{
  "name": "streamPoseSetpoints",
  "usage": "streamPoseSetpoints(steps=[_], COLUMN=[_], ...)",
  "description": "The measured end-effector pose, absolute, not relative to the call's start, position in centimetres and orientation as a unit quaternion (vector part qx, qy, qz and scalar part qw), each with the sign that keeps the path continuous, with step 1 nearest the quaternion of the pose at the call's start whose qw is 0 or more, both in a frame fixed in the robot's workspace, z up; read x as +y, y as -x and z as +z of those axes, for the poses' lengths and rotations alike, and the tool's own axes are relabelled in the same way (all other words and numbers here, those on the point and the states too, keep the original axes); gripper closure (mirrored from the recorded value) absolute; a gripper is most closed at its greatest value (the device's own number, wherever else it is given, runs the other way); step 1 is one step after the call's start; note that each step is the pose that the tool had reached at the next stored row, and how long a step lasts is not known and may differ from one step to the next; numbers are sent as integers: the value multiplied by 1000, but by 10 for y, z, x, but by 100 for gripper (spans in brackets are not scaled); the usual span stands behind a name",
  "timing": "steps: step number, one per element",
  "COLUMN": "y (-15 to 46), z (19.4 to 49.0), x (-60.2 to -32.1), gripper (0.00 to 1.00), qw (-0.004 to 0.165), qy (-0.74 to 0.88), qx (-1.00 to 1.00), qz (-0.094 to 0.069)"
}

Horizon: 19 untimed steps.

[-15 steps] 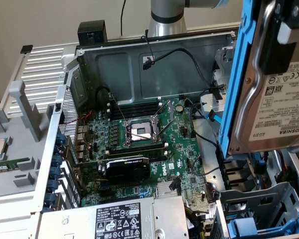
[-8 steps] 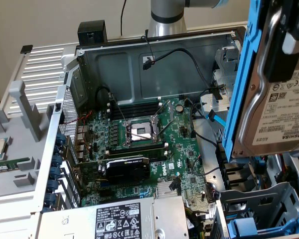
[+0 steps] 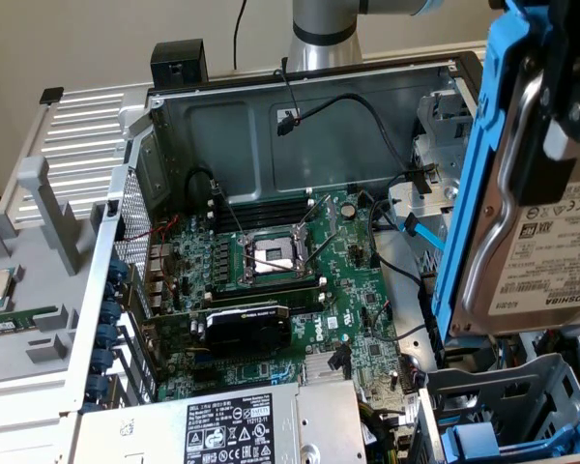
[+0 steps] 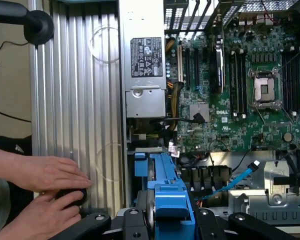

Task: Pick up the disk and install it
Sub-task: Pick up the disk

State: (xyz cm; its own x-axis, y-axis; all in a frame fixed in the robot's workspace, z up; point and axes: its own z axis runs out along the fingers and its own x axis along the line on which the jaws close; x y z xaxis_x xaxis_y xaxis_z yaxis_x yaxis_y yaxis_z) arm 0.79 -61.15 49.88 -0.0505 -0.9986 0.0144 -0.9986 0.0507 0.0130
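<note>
The gripper [image 4: 170,222] is closed on the disk [image 3: 536,242]. Its 2 black fingers [image 4: 132,222] press the blue plastic frame [image 3: 469,193] from either side. The disk hangs straight below the gripper, stood nearly on edge and raised clear of the open computer case [image 3: 271,97]. The grey drive cage [image 3: 522,387] sits just beneath it, and the motherboard [image 3: 271,280] lies lower and off to one side.

The disk is probably stiff and dense for its size, so its weight likely pulls steadily on the grip. The bare metal looks smooth and could slip. A knock against the cage could harm it, so it wants gentle handling. The frame's long side rails seem the safest hold, as the plastic likely gives a little and offers more friction than the metal.

It is a flat rectangular silver drive. A white Toshiba label with barcodes faces the exterior camera, and a curved stamped ridge shows on the casing. The bright blue frame is clipped along its edges.

A person's hands [image 4: 45,175] rest on a ribbed grey panel [image 4: 75,100], well apart from the gripper.
</note>
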Motion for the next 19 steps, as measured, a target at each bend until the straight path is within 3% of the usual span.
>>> streamPoseSetpoints(steps=[19], y=[-20], z=[464], x=[-618], gripper=[63], qw=[8], qy=[-676], qx=[-736], qz=[-1])
